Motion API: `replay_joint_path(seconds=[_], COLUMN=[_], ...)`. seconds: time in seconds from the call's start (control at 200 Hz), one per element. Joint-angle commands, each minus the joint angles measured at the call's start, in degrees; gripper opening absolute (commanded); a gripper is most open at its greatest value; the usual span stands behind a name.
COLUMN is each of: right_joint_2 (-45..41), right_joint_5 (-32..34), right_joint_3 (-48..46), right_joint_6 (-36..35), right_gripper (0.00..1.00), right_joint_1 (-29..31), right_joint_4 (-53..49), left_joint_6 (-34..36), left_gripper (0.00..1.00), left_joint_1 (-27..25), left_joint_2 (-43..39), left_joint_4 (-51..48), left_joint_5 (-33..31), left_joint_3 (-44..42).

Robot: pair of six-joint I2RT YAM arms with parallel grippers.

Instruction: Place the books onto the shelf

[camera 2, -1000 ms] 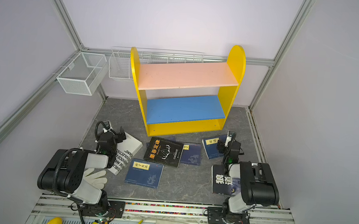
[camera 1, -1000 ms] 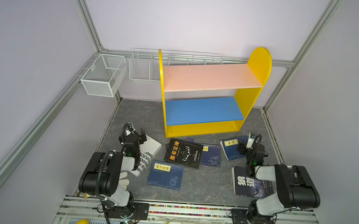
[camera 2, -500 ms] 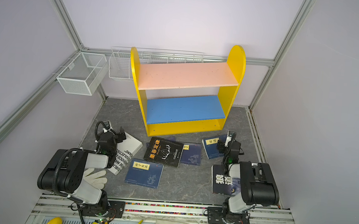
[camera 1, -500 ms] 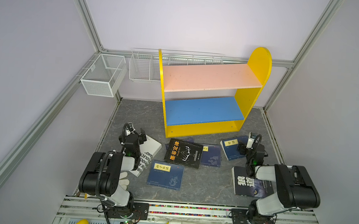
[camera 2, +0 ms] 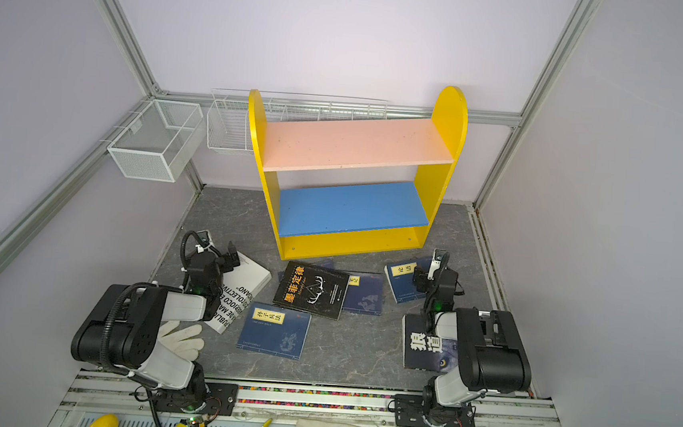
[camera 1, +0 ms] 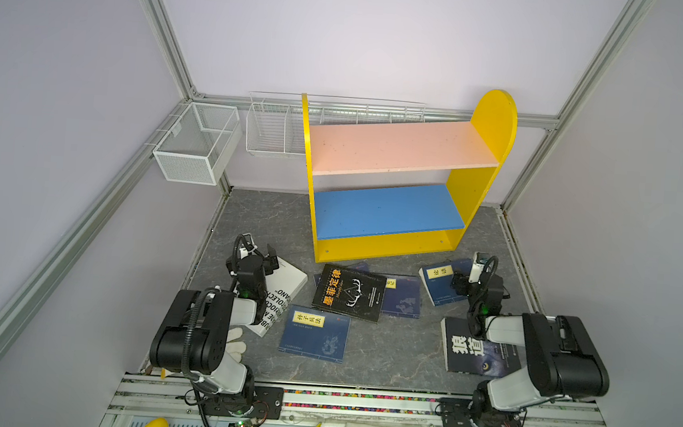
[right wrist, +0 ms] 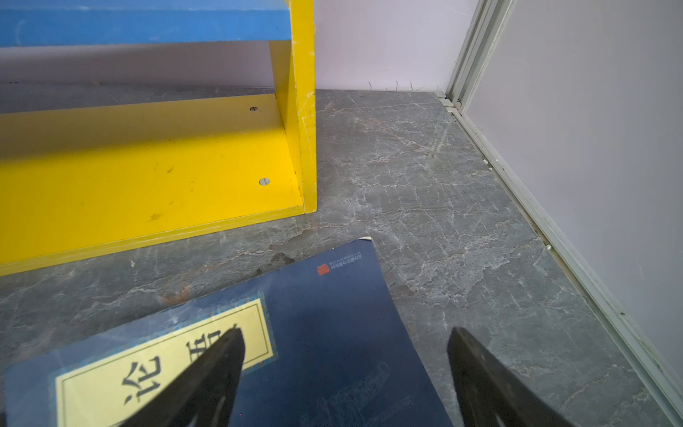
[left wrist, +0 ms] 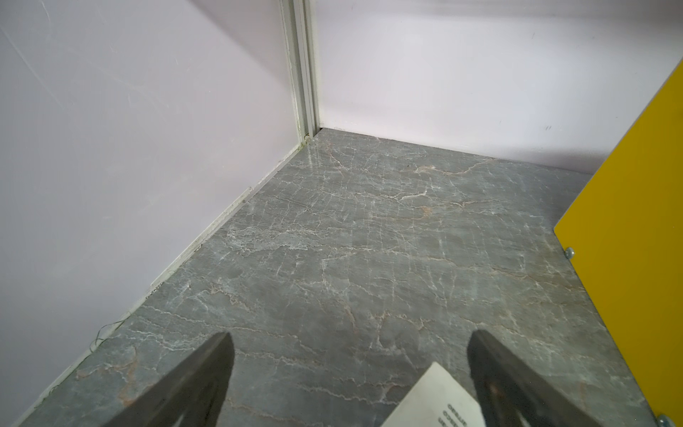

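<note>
The shelf (camera 1: 395, 148) stands bare — the books (camera 1: 348, 294) lie flat before it. Left gripper (left wrist: 349, 334), jaws wide and empty, hangs by the white book (camera 1: 286, 285); right gripper (right wrist: 345, 331), jaws wide, hovers over a navy book (right wrist: 325, 307), seemingly for pickup.

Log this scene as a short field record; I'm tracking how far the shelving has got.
shelf: pink board and blue board both bare
books: none shelved; all lie flat on the grey tabletop
left hand: open, above a corner of the white book
right hand: open, above a navy book
held: nothing
</note>
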Motion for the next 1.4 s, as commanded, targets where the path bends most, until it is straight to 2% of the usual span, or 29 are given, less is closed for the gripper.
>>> replay_joint_path(seconds=[0.0,0.215,0.3,0.4,0.45,0.505,0.595,0.695,0.77,0.855,0.97,1.095,1.17,1.29,1.355,1.395], right_joint_2=[-0.7,-1.3,-6.3,-11.3,-13.8,-17.0,-22.1,-27.9,-31.4,-34.4,-36.5,-35.5,-33.7,-31.3,-29.4,-28.4], right_joint_5=[-0.7,0.2,-0.1,-2.8,-4.8,-6.7,-8.8,-11.7,-15.5,-18.1,-17.3,-10.1,-5.8,-2.0,1.7,0.0], right_joint_3=[0.6,0.8,5.5,11.2,12.9,14.9,18.2,20.0,20.0,18.3,15.3,14.9,15.9,19.4,22.1,22.7], right_joint_6=[-0.2,-0.4,-0.4,0.6,2.4,4.5,8.4,13.7,20.5,28.8,37.6,43.5,45.5,46.5,50.7,50.5], right_gripper=[0.89,0.88,0.88,0.89,0.88,0.88,0.88,0.88,0.88,0.88,0.88,0.88,0.88,0.89,0.89,0.89], right_joint_1=[-0.2,0.1,0.3,0.4,0.8,1.7,4.4,8.6,12.5,17.8,28.1,41.6,47.8,49.9,49.4,48.2], right_joint_4=[-0.1,0.2,-13.4,-27.4,-32.8,-39.4,-50.2,-57.5,-60.4,-60.8,-57.7,-56.0,-55.5,-60.2,-68.5,-70.0], left_joint_6=[0.9,0.9,0.9,2.0,1.3,0.6,-7.8,-17.4,-25.1,-33.6,-44.2,-52.2,-55.7,-56.4,-58.3,-58.2], left_gripper=[0.99,0.99,0.99,0.99,0.99,0.99,0.99,0.99,0.99,0.99,0.99,0.99,0.99,0.99,0.99,0.99], left_joint_1=[0.2,0.2,0.1,-1.0,-1.4,-1.4,-1.7,-2.6,-3.8,-7.7,-16.2,-27.0,-31.9,-33.3,-33.2,-32.9], left_joint_2=[0.5,0.5,-1.0,-10.6,-17.0,-24.2,-33.5,-40.3,-43.6,-45.2,-44.7,-42.8,-42.4,-41.2,-40.2,-40.1], left_joint_4=[0.9,0.9,0.5,-9.0,-17.4,-28.0,-42.9,-52.3,-56.1,-56.1,-54.4,-54.8,-51.0,-36.9,-35.9,-36.8], left_joint_5=[0.1,0.1,-0.6,-0.6,-0.3,3.1,8.1,14.1,19.3,23.4,25.9,25.1,23.1,24.5,24.0,23.9], left_joint_3=[0.5,0.5,0.2,0.9,2.5,5.5,10.2,12.6,13.2,11.9,8.8,7.0,5.3,0.6,-0.4,-0.3])
